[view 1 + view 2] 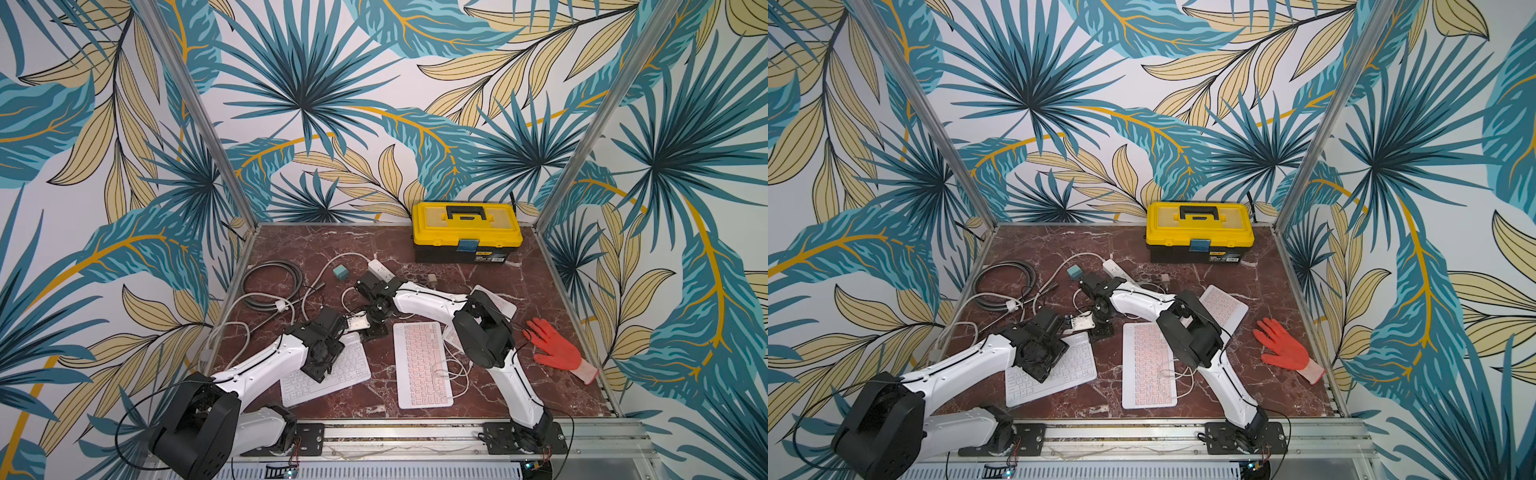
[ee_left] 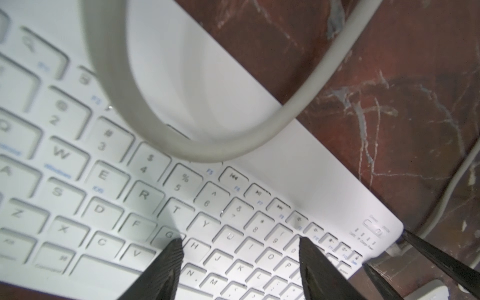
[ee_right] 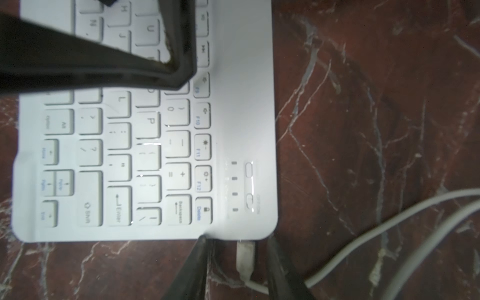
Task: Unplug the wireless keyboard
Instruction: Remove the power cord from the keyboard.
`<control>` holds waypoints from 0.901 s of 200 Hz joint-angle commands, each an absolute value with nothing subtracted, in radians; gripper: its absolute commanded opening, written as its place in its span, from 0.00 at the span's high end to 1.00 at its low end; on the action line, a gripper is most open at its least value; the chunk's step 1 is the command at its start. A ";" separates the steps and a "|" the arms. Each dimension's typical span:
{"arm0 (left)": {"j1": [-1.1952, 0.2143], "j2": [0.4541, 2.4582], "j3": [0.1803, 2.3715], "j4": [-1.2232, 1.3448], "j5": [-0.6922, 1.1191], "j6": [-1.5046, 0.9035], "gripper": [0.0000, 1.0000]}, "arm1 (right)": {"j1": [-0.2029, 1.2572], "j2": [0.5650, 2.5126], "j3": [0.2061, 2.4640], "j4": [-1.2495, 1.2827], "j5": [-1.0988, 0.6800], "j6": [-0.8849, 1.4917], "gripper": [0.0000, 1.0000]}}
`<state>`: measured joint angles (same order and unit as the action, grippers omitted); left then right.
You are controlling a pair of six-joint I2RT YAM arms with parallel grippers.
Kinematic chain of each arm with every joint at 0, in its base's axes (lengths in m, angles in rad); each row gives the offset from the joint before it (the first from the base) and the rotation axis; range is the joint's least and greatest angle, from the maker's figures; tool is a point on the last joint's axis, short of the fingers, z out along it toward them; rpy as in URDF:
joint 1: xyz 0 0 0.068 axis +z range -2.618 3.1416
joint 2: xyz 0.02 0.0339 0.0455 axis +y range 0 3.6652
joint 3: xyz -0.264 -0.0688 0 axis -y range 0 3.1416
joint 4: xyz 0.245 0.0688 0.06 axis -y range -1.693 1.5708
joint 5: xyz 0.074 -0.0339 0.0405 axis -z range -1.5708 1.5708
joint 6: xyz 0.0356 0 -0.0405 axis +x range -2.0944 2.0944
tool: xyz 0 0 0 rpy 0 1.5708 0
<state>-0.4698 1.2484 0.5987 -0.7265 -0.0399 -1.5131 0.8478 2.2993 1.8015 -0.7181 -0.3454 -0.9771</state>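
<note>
The white wireless keyboard (image 1: 332, 376) (image 1: 1054, 374) lies at the front left of the table. A white plug (image 3: 245, 257) with a thin white cable (image 3: 363, 241) sits in the keyboard's (image 3: 241, 117) short edge near a corner. My right gripper (image 3: 237, 240) (image 1: 370, 328) is open and straddles the plug, with a gap on each side. My left gripper (image 2: 240, 242) (image 1: 338, 332) is open, low over the keys of the keyboard (image 2: 259, 168). A grey cable loop (image 2: 207, 150) hangs close to the left wrist camera.
A pink keyboard (image 1: 422, 365) lies mid-table and another one (image 1: 498, 305) lies partly under the right arm. A yellow toolbox (image 1: 467, 230) stands at the back. An orange glove (image 1: 557, 349) lies at the right. Coiled grey cable (image 1: 272, 286), a power strip (image 1: 380, 269) and a teal adapter (image 1: 340, 272) lie behind the grippers.
</note>
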 commanded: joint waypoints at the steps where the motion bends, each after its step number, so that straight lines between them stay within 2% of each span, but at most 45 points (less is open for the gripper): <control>1: -0.459 1.328 0.573 -0.773 0.000 -1.455 0.27 | 0.873 2.366 1.816 -0.857 -0.276 -0.980 0.65; 31: -0.459 1.418 0.590 -0.773 0.063 -1.413 0.27 | 0.875 2.372 1.823 -0.870 -0.245 -0.927 0.72; 80: -0.461 1.474 0.563 -0.773 0.063 -1.384 0.28 | 0.871 2.363 1.743 -0.770 -0.089 -0.863 0.82; 106: -0.468 1.510 0.540 -0.774 0.066 -1.368 0.27 | 0.867 2.360 1.721 -0.763 -0.031 -0.880 0.84; 180: -0.477 1.539 0.513 -0.773 0.064 -1.363 0.26 | 0.820 2.325 1.713 -0.809 -0.065 -0.934 0.87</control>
<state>-0.4721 1.4002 0.6712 -0.7952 0.0067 -1.3647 0.8734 2.2715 1.7699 -0.7059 -0.1974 -0.9127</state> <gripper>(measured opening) 0.738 0.139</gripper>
